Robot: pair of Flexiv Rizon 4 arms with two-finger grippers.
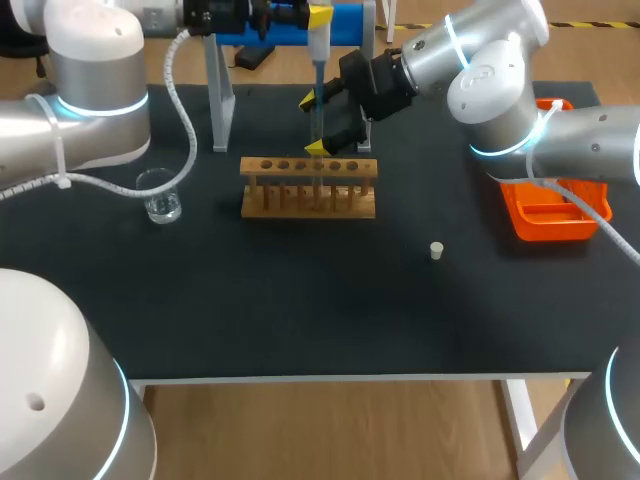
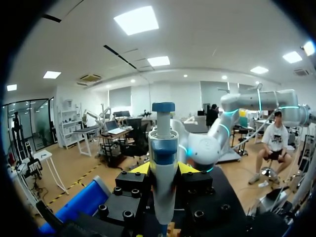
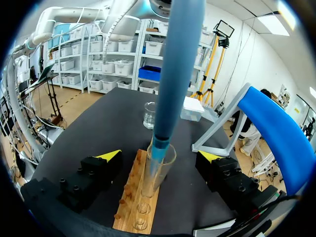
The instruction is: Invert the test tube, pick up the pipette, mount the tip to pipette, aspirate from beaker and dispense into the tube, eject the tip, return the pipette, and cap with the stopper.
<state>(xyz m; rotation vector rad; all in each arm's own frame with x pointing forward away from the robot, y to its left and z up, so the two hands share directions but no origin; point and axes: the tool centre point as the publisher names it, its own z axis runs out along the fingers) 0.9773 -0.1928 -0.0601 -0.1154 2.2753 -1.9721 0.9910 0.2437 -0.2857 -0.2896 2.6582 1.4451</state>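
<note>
The pipette [image 2: 163,163], white with a blue cap, stands upright between the yellow tips of my left gripper [image 2: 164,169], which is shut on it. In the head view that left gripper [image 1: 318,17] holds the pipette [image 1: 318,50] above the wooden rack [image 1: 308,187]. Its blue tip [image 3: 159,148] reaches down into the mouth of the glass test tube [image 3: 157,175], which stands upright in the rack [image 3: 133,207]. My right gripper [image 3: 160,155] is open, one finger on each side of the tube, touching neither. The white stopper [image 1: 436,250] lies on the mat to the right. The beaker [image 1: 160,196] is left of the rack.
The blue pipette stand [image 1: 215,100] with grey legs is behind the rack. An orange tray [image 1: 548,212] sits at the right edge under my right arm. A white box [image 3: 192,109] lies beside the beaker [image 3: 149,114].
</note>
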